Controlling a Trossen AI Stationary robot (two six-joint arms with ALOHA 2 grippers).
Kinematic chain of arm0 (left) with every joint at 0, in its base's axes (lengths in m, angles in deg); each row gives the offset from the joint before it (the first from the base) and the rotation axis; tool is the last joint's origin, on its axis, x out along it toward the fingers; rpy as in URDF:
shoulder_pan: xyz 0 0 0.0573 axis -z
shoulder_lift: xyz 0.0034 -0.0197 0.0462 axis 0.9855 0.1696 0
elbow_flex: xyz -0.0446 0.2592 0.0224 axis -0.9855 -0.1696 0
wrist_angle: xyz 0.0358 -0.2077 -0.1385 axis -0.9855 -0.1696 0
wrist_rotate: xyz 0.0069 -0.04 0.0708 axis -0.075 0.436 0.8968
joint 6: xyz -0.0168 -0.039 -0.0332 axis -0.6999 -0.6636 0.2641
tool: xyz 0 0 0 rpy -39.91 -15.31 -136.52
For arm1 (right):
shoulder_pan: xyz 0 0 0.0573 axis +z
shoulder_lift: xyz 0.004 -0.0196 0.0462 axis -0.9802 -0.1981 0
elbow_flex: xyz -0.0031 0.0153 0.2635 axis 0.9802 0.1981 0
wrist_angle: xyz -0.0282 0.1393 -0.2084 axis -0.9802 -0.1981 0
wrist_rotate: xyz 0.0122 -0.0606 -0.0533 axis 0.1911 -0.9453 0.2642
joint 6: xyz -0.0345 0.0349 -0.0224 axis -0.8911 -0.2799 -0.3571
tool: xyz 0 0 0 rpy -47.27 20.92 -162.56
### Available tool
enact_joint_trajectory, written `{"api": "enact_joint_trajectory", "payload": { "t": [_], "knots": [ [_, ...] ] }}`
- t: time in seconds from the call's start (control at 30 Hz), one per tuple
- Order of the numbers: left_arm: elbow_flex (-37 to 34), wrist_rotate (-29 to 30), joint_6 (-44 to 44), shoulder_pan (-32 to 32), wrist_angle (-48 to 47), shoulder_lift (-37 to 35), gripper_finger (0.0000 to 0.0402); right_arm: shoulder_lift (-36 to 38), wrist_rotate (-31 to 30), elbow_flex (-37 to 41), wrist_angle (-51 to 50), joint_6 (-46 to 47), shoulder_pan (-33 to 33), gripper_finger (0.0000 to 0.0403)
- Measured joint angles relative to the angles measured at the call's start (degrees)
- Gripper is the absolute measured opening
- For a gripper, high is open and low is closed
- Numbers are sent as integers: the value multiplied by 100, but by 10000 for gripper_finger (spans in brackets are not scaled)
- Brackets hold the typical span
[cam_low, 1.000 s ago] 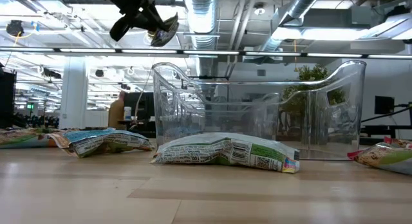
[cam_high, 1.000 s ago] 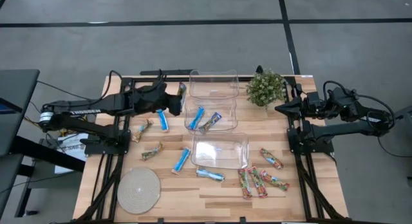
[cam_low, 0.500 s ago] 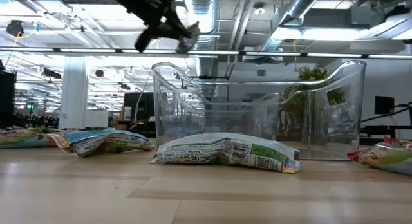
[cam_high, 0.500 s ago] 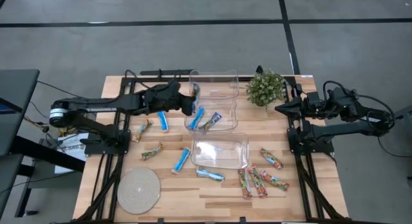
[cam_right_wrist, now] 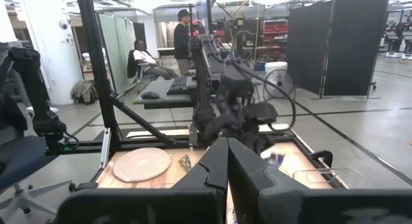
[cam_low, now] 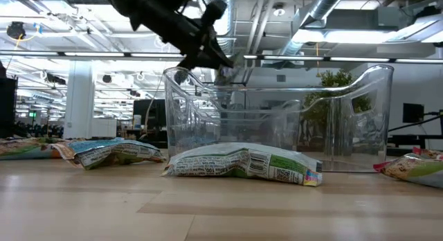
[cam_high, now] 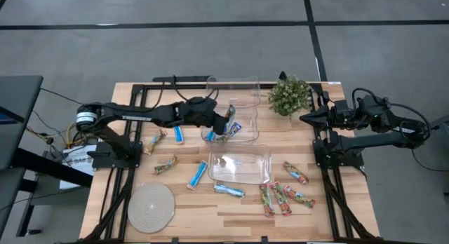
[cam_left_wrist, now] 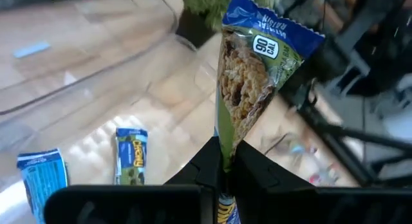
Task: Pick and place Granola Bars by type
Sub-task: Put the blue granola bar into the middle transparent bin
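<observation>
My left gripper (cam_high: 224, 121) hangs over the middle clear bin (cam_high: 247, 116), shut on a tan-brown granola bar with a blue end (cam_left_wrist: 254, 69). A bright blue bar (cam_high: 213, 129) and a tan-brown bar (cam_high: 232, 132) lie flat in that bin; the left wrist view shows them below as the blue bar (cam_left_wrist: 41, 176) and the tan-brown bar (cam_left_wrist: 131, 156). More blue and tan-brown bars (cam_high: 178, 132) lie flat on the table's left half. Several red-green-orange bars (cam_high: 280, 197) lie near the right corner. My right gripper (cam_high: 304, 118) waits shut at the table's right far side. My left gripper pinches the bar between its two fingers at one end of the wrapper (cam_left_wrist: 224, 149). The rest of the bar stands out past the fingertips, blue end farthest. It is lifted clear above the middle bin, shown in the low view as the held bar (cam_low: 227, 69) above the bins' rims.
Three clear bins stand in a row from far to near: the far bin (cam_high: 233, 81), the middle one, the near bin (cam_high: 240, 175). A potted plant (cam_high: 289, 95) stands right of the far bin. A round woven coaster (cam_high: 151, 206) lies at the near left.
My left gripper has carried the tan-brown bar toward the table's right, from left of the far bin to above the middle bin, sinking somewhat on the way. It has stayed shut on the bar throughout.
</observation>
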Motion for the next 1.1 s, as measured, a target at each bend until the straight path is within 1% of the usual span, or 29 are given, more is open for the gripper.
{"api": "enact_joint_trajectory", "payload": {
  "t": [0.1, 0.17, 0.37, 0.5, 0.57, 0.73, 0.87, 1.1],
  "knots": [
    [338, -116, 472, -20, -332, 282, 18, -1, 1, 0, 0, 1, -1, 0],
    [580, -76, 771, -29, -705, 455, 18, 0, 1, 0, 0, -1, 1, 0],
    [1210, 371, 1278, -106, -1546, 888, 18, -1, 1, 0, 0, 1, 1, 0],
    [1479, 440, 1298, -179, -1889, 1196, 18, -1, -1, 0, 0, 1, -1, 0],
    [1553, 335, 1274, -186, -1978, 1309, 18, 1, -1, 0, 0, 1, -1, 0],
    [1565, 26, 952, -184, -2164, 1436, 18, -1, 0, 0, 0, 1, 0, 0],
    [1567, 7, 908, -212, -2267, 1516, 18, 0, 0, 0, 0, 0, -1, 0],
    [1557, -300, 796, -231, -2504, 1645, 18, 0, 0, 0, 0, 1, 0, 0]
  ]
}}
